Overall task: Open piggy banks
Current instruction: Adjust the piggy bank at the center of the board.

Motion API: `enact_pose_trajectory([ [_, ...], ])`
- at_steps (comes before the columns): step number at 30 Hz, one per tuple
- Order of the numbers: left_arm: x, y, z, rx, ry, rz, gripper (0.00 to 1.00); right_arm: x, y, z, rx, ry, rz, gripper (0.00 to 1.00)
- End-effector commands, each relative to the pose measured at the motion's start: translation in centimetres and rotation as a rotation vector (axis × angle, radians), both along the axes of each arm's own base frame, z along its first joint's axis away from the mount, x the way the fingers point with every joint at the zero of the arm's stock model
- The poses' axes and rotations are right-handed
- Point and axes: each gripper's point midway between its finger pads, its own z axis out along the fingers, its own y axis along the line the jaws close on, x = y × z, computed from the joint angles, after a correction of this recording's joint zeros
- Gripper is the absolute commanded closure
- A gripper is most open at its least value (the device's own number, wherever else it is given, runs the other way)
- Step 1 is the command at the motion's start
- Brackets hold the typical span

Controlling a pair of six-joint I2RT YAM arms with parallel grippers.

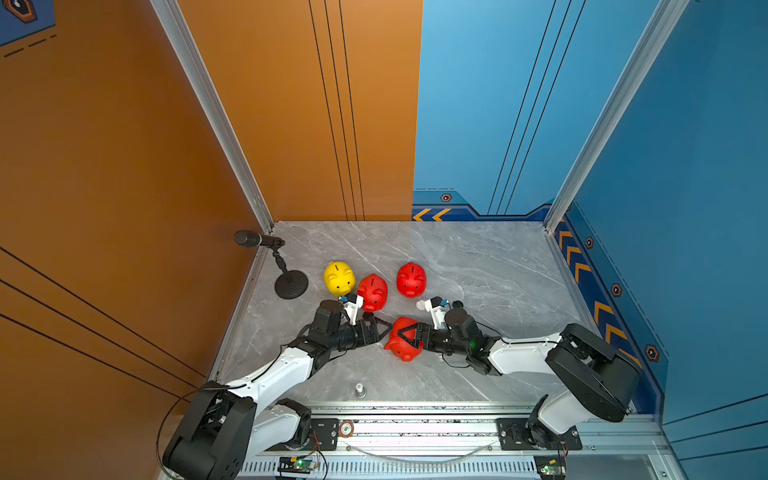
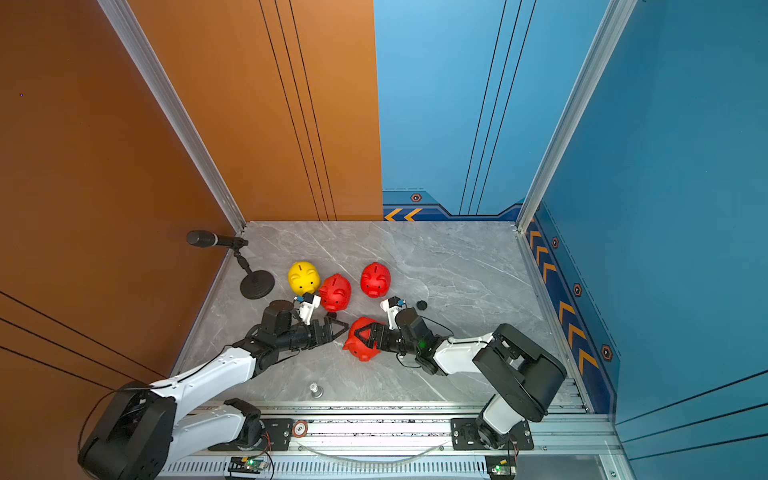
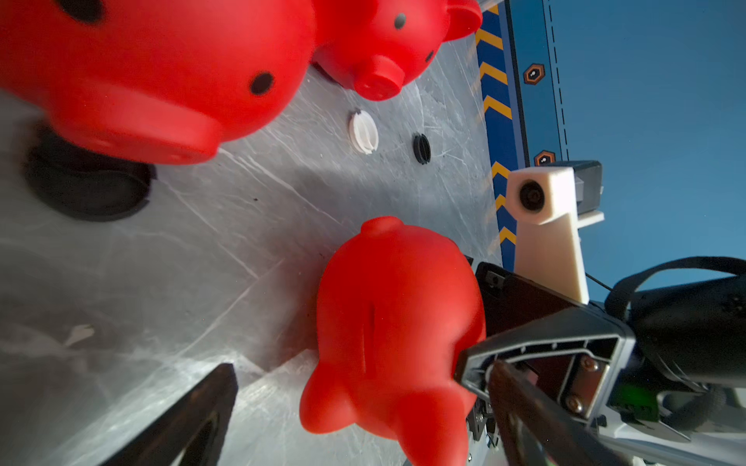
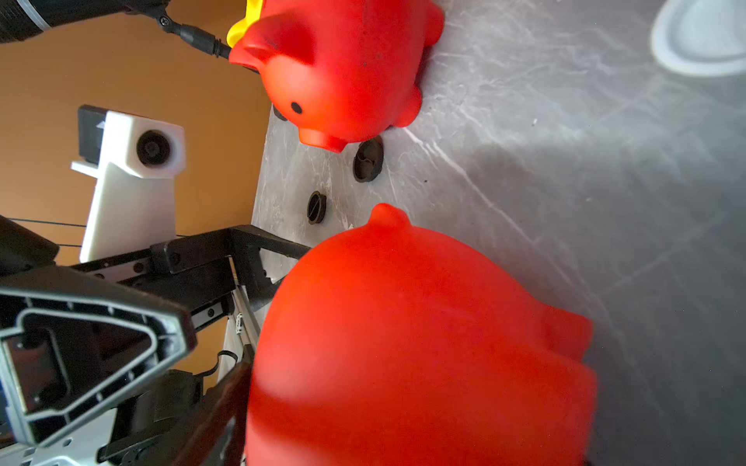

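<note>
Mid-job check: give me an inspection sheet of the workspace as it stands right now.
Surface: grey marbled tabletop, scratched.
Job's things: yellow piggy bank, middle red piggy bank and far red piggy bank standing; near red piggy bank between the arms.
Clutter: white plug, black plug, two black plugs loose; microphone stand; metal stud.
Grippers: left gripper open, empty; right gripper closed around near red piggy bank.
Cables: black cable loops beside left arm's base, off the tabletop.
Surroundings: orange wall, blue wall, aluminium frame.
</note>
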Motion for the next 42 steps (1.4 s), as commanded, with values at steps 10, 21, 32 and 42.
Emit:
enact_pose_trajectory([
  [10, 0.4, -3.6, -0.6, -0.124, -0.03, -0.037, 0.04, -0.8, -4.9, -6.7, -0.116, 0.178, -0.176, 0.19],
  [21, -0.1, -3.9, -1.3, -0.134, -0.026, -0.04, 0.07, -0.3, -5.5, -6.8, -0.089, 0.182, -0.222, 0.19],
  [32, -0.2, -5.0, -1.9, -0.185, -0.012, -0.065, 0.11, 0.1, -5.2, -7.0, -0.053, 0.19, -0.232, 0.19],
  [42, 0.4, -5.7, -2.3, -0.254, -0.008, -0.051, 0.34, 0.4, -4.8, -6.2, -0.024, 0.165, -0.227, 0.17],
])
